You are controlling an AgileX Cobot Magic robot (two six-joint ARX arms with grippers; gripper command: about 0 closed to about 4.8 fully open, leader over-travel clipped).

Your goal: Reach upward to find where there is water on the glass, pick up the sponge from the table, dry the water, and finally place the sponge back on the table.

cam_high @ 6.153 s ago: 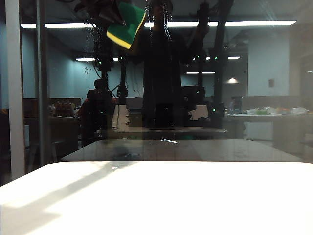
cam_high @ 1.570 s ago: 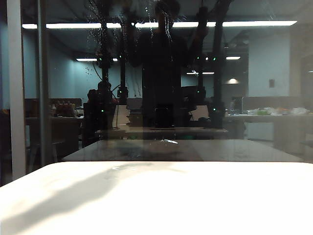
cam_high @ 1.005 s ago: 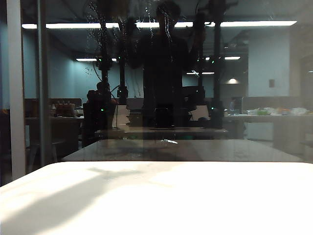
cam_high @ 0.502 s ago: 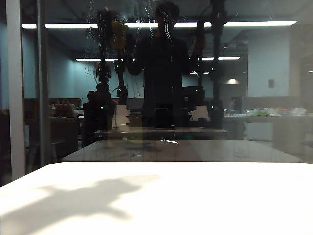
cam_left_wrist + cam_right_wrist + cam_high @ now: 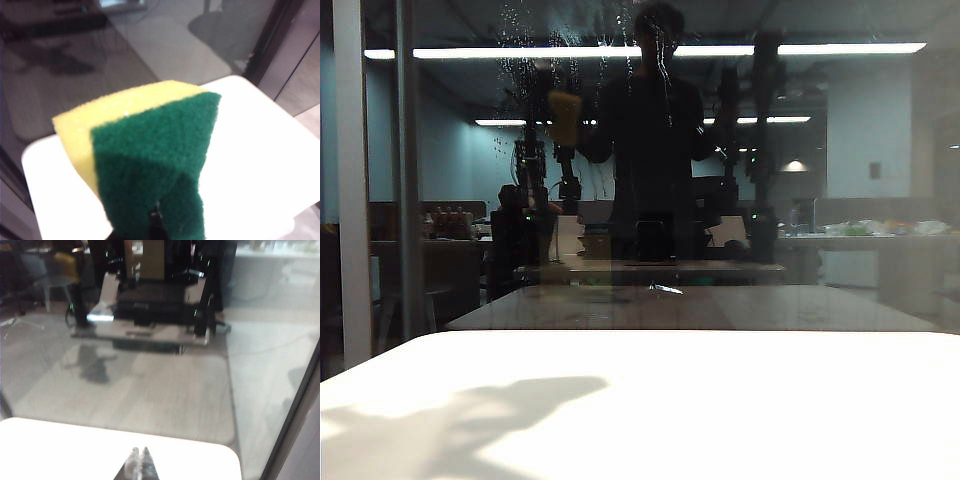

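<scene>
Left pincer (image 5: 152, 222): closed on the sponge (image 5: 145, 155), gripping it at one end, fingertips pinching into the green scouring layer so that the foam puckers around them. The free end, green layer uppermost, juts out over the white tabletop (image 5: 260, 150) near the glass (image 5: 60, 75). In the exterior view neither arm shows directly; only a dim yellow mirror image of the sponge appears high on the left of the glass (image 5: 880, 180).

Right pincer (image 5: 138, 460): tips pressed together, nothing between them, hovering over the far edge of the tabletop (image 5: 75, 445).

Water (image 5: 535, 55): thin pale streaks and droplets at the top left of the glass.

Handling judgement: sponge is light and soft; it squashes under the grip and will spring back on release. Wet foam may sag, and an end-on pinch lets the free part flex. The scouring face is rough, so slip looks unlikely. A hold across the wavy waist would be steadier, but the present grip should serve for setting it down; no fragility concern.
</scene>
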